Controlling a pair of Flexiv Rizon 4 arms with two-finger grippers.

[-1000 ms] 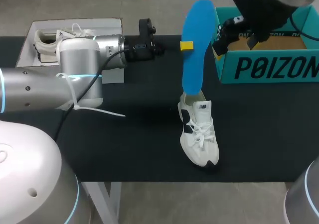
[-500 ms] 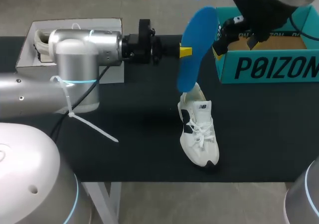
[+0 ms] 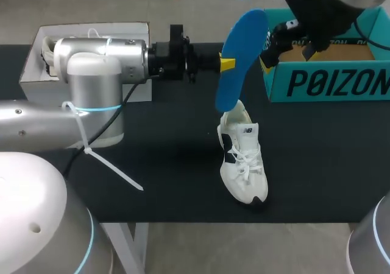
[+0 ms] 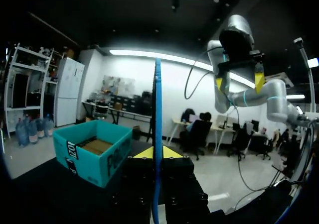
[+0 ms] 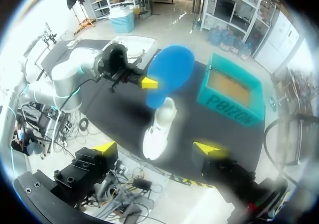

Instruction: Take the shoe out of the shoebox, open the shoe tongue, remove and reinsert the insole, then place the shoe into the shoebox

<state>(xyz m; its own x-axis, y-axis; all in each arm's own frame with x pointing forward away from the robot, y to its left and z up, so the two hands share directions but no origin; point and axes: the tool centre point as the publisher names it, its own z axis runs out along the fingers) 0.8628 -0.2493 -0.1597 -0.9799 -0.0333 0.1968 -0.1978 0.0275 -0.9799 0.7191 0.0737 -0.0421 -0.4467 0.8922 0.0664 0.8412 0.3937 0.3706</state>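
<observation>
Left claw [image 3: 226, 63], clamped on the blue insole [image 3: 241, 55], has tipped it toward one o'clock above the shoe [image 3: 244, 164]; removal looks nearly done. Right claw [image 4: 239, 80] gapes open.

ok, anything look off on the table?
Only the blue insole: it stands tilted in the air, pinched by the left gripper, lower end at the heel opening of the white shoe. The shoe sits on its sole. Nothing looks spilled or damaged.
</observation>
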